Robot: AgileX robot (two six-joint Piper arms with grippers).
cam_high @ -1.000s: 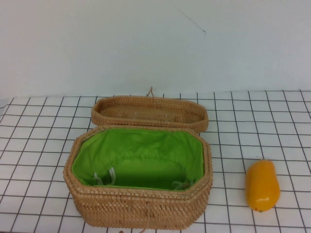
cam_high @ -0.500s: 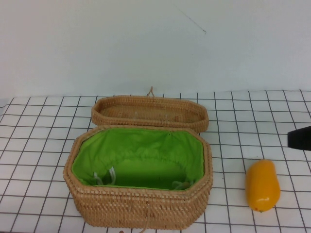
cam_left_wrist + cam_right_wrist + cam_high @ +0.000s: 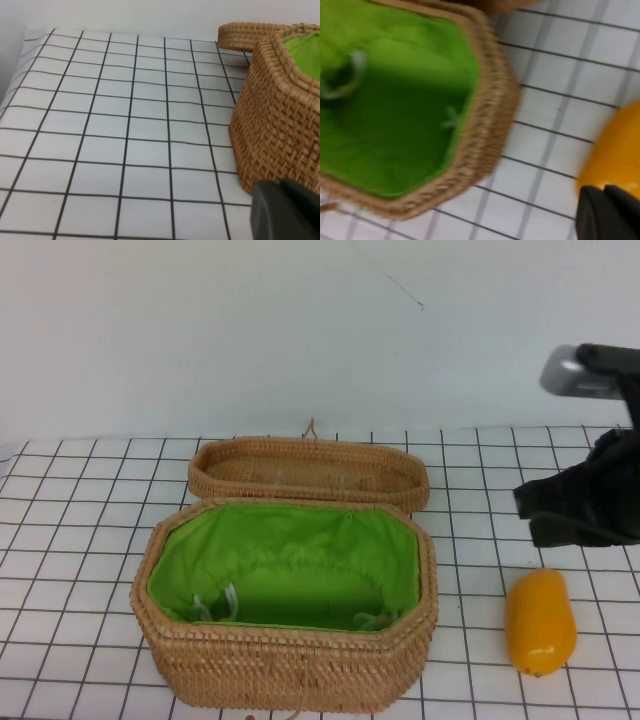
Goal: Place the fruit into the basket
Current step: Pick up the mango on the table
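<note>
Two pincers are ours to account for, and neither shows its fingers well enough for us to tell how they stand. Nearest us, the fruit (image 3: 540,622) lies on the gridded surface (image 3: 80,540) at our right, just beside the basket (image 3: 290,665) but apart from it, its long axis running roughly toward and away from us. It looks smooth, glossy and orange-yellow, an oblong far smaller than the basket.

Beyond the fruit, our right pincer (image 3: 575,508) hangs above the surface, near the fruit and not touching it. The left pincer (image 3: 285,210) sits low at the basket's left side, only a dark corner of it showing in its wrist view; we judge it parked.

Risks, as we see them: that slick rounded skin could slip or squirt out if we close off-centre or near a tapered end, and a glancing descent could roll the fruit toward the surface edge. Carrying it across, we could clip the woven rim if we travel too low.

The basket stands open, its green lining (image 3: 290,570) bare apart from some pale ties. Behind it the lid (image 3: 305,472) lies back, clear of the opening. The fruit is not yet grasped, so we judge the task barely begun.
</note>
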